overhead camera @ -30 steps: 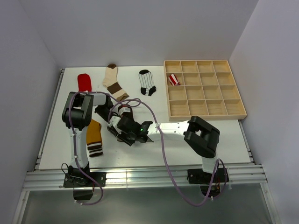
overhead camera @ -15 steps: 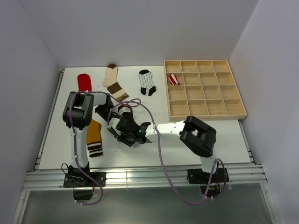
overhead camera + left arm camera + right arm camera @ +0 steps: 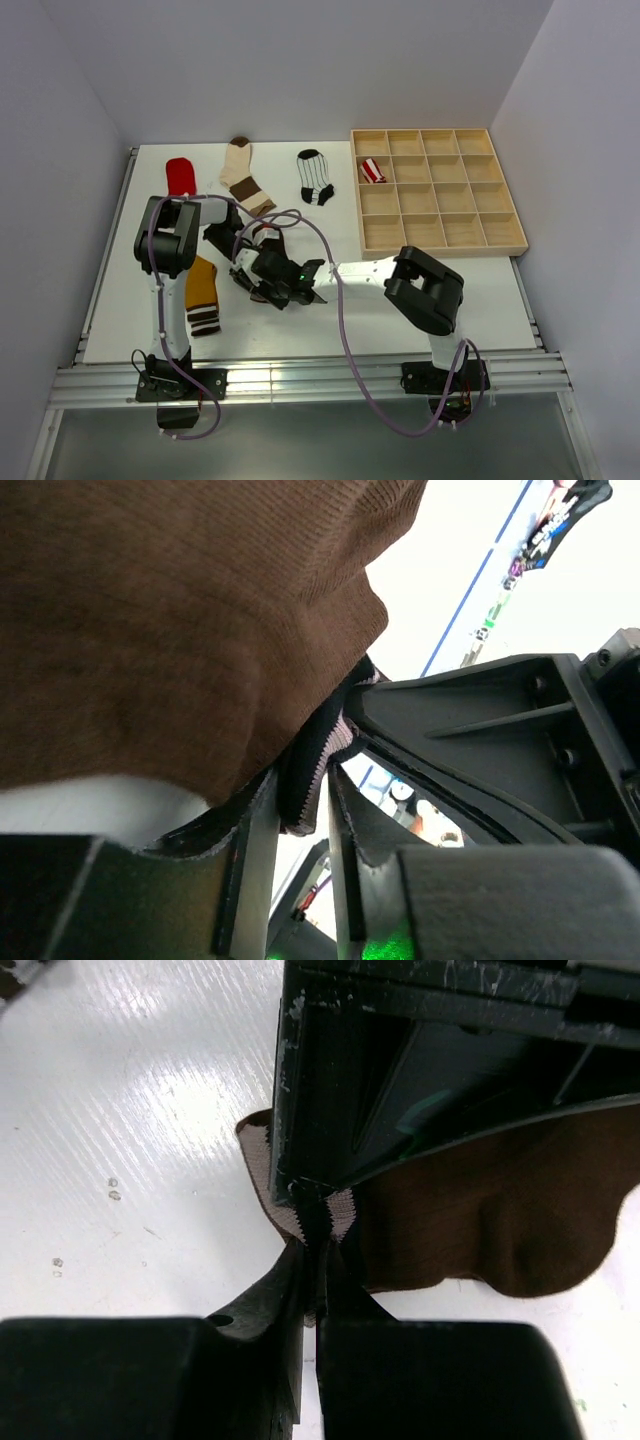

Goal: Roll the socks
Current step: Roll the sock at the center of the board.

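Brown sock [image 3: 500, 1220] cuff pinched tight in right tool [image 3: 318, 1255]; left tool [image 3: 298, 795] nose-to-nose at same edge, jaws slightly apart; sock body trails sideways over bench [image 3: 140, 1110].

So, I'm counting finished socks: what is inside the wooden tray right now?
One bundled red-white striped sock lies in the wooden tray, leftmost column, second row from the far edge. The other compartments show only bare wood; their dividers hide thin strips of floor.
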